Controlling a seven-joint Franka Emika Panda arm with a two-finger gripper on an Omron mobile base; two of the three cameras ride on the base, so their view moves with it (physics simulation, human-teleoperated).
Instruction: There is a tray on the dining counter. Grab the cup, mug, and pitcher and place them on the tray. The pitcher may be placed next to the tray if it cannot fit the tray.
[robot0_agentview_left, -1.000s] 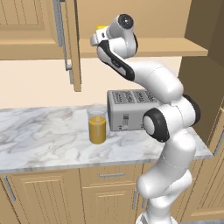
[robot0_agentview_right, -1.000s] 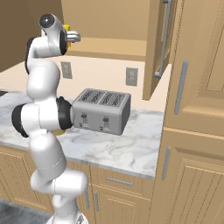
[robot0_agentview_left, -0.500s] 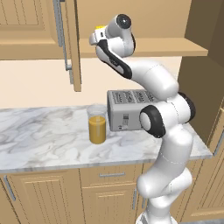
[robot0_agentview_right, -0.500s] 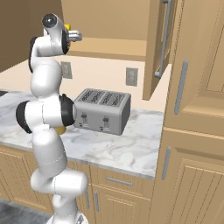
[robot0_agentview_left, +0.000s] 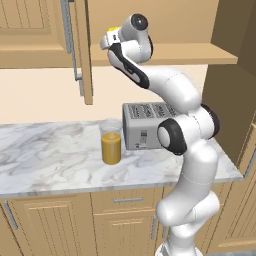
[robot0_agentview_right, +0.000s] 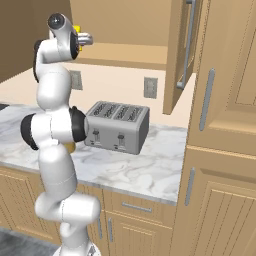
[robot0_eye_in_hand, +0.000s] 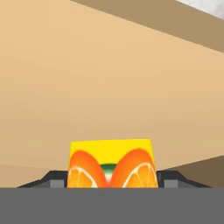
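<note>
Wooden kitchen cabinetry, tan wall, marble worktop (robot0_agentview_left: 55, 155) below. Item one: gripper (robot0_eye_in_hand: 112, 180), raised high to the open shelf (robot0_agentview_left: 190, 52) under the wall cabinets, reaching level into its recess. Item two: cup (robot0_eye_in_hand: 111, 162), yellow with a fruit picture, sitting squarely between the jaws, a dark finger close at each flank; whether they are clenched on it or merely bracketing it, I cannot tell. It appears stored up there, hence the arm's tall stretch. Item three: pitcher (robot0_agentview_left: 111, 141), clear glass with orange juice, standing on the worktop well below and left of the jaws, just beside a steel toaster (robot0_agentview_right: 116, 127). Judged stage: taking hold of the cup, first of three.
</note>
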